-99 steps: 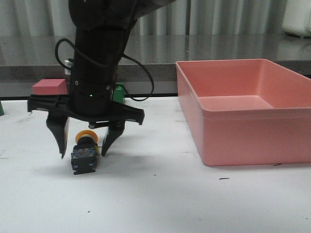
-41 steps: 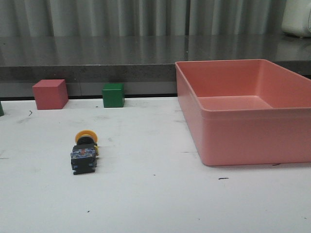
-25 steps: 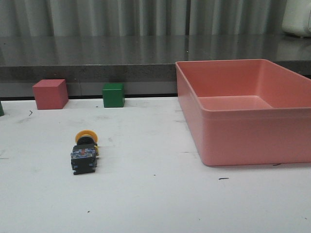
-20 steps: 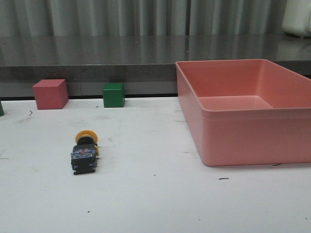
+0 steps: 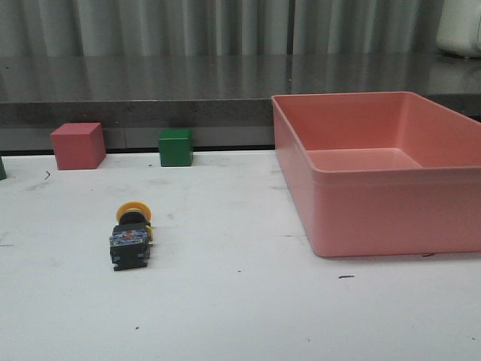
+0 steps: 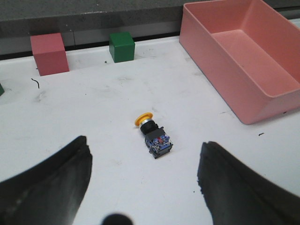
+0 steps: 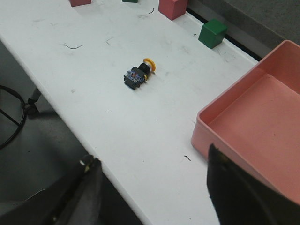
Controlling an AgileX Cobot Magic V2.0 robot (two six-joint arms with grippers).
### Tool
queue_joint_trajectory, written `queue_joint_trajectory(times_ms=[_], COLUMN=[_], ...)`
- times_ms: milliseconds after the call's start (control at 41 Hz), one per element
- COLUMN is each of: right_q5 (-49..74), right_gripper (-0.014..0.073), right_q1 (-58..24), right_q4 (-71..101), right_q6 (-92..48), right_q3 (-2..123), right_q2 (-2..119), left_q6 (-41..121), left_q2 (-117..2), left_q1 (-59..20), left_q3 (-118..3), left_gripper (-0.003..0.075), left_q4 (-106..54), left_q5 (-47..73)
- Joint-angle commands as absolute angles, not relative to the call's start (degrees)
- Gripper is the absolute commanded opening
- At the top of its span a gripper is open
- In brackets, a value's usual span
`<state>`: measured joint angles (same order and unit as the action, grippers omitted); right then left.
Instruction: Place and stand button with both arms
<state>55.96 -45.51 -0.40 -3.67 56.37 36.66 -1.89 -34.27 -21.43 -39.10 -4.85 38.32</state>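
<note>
The right arm, which hung over the button (image 5: 131,239) in the left-center of the front view with its open jaws straddling it, has withdrawn out of that view entirely. With it gone, the red cube (image 5: 77,146) and green cube (image 5: 175,147) show fully.

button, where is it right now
In the front view the button lies on its side on the table's left half, nearer the camera than the green cube, left of the pink bin.
</note>
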Motion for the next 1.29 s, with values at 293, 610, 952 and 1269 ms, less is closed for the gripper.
queue_joint_trajectory(times_ms=[293, 610, 952, 1269], right_q5=[52.29, 52.34, 52.34, 52.34], right_gripper=[0.05, 0.05, 0.05, 0.05], right_q1=[-45.39, -45.39, -45.39, -45.39], right_q4=[-0.38, -0.38, -0.38, -0.38], right_q6=[-4.02, -4.02, -4.02, -4.02], right_q3=[57.78, 57.78, 57.78, 57.78], right_q2=[36.83, 36.83, 36.83, 36.83], left_q6=[-2.0, -2.0, -6.75, -16.24], left_q2=[-49.33, -65.37, -82.83, -97.88], left_q1=[-21.86, -24.05, -28.19, -28.19], left_q3=[-48.5, -53.55, -63.62, -73.74], left_gripper=[0.0587, 0.0586, 0.0586, 0.0586], left_q4=[-6.9, -8.34, -8.23, -5.38], left_q5=[38.22, 39.32, 43.1, 47.27])
